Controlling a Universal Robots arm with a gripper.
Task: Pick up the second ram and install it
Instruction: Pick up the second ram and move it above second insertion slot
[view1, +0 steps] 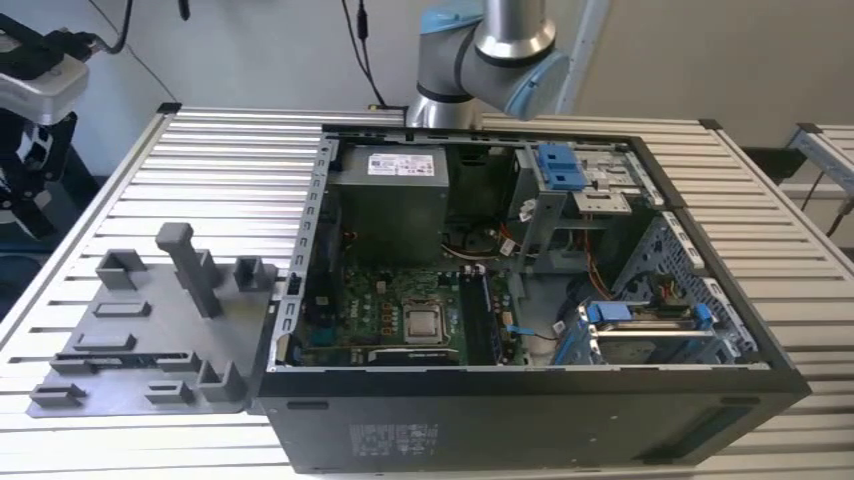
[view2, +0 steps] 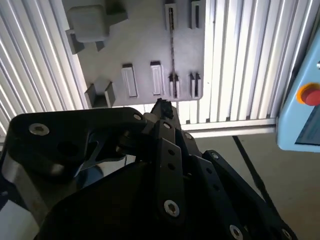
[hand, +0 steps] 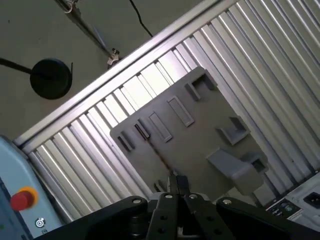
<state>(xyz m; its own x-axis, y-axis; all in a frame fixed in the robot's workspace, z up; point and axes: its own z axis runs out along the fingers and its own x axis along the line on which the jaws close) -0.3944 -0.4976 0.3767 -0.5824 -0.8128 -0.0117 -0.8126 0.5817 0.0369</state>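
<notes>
My gripper (view2: 162, 106) hangs high above the grey fixture plate (view2: 140, 50), with its black fingertips (hand: 178, 184) pressed together and nothing seen between them. On that plate a thin dark strip (view2: 172, 55) runs edge-up between two slotted holders. It appears to be the second ram (hand: 156, 150), lying straight ahead of the fingertips in both wrist views. In the exterior view the fixture plate (view1: 147, 330) lies on the slatted table at the left of the open computer case (view1: 534, 250).
The case lies open with its motherboard (view1: 387, 310) and silver processor (view1: 424, 322) facing up. A tall grey block (view1: 187, 265) and several low holders rise from the plate. A pale box with a red button (view2: 310, 94) sits beside the table.
</notes>
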